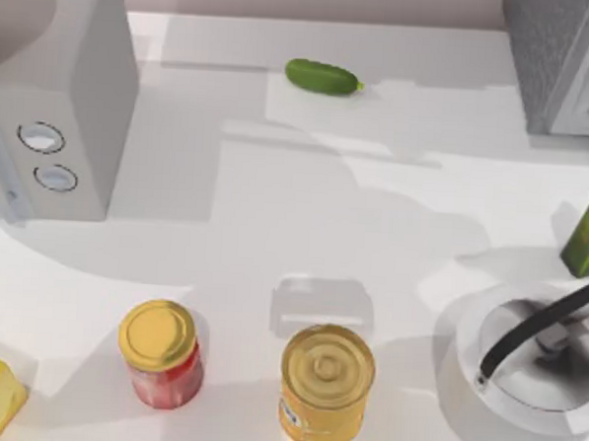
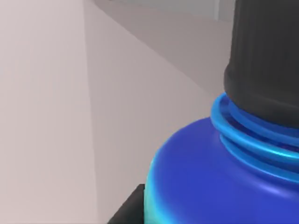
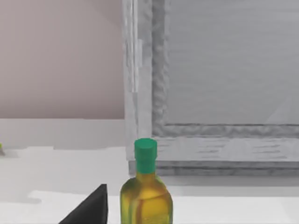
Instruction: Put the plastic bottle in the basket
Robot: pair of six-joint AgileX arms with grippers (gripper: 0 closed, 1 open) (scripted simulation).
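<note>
Bottle count one, plastic, close against left claw, grip impossible to tell.

Your left pincer's wrist view has the plastic bottle right up against it. On the counter, the jar stands left of the can, the cucumber far behind both, and the kettle at the right edge.
</note>
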